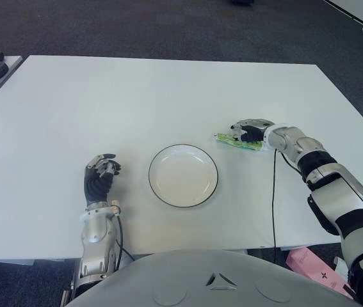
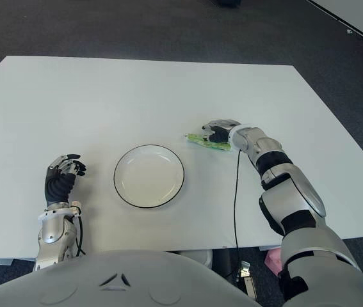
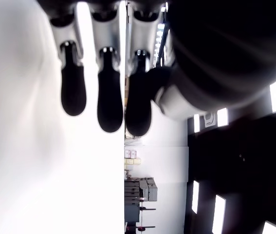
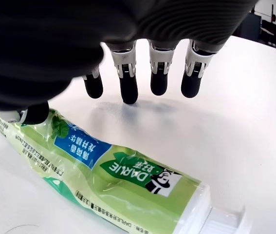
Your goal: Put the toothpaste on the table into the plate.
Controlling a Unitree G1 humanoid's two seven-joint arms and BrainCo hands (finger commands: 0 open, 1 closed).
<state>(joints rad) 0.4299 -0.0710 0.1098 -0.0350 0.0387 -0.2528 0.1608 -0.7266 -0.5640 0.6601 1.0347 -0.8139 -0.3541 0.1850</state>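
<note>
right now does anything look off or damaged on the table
Nothing stands out. The toothpaste lies flat and intact on the table under the open right hand, right of the empty plate; left hand idles left of it.

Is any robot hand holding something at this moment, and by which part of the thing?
Nothing is held. The right robot hand hovers over the toothpaste with its fingers spread, while the tube lies on the table. The left robot hand is empty beside the plate.

A black cable [image 1: 273, 192] runs over the white table [image 1: 136, 89]; a pink box [image 1: 312, 263] lies on the floor
</note>
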